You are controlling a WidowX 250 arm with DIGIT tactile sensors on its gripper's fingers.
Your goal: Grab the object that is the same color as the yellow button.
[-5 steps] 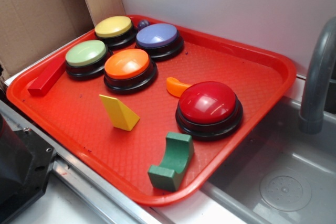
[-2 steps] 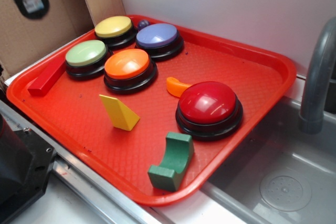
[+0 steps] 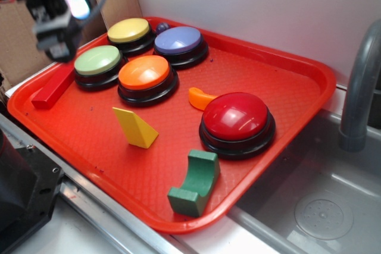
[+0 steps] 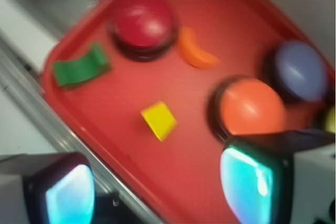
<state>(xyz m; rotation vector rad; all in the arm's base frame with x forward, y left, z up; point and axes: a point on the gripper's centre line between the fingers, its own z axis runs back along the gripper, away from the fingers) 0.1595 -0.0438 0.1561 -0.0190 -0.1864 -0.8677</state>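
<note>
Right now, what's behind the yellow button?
Behind the yellow button, a small dark purple object peeks out beside the purple button; most of it is hidden, so I can't identify it.

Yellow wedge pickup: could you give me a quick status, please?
Gripper open, high over tray's left rear. Yellow wedge untouched on tray, in front of orange button. Nothing blocking above it.
</note>
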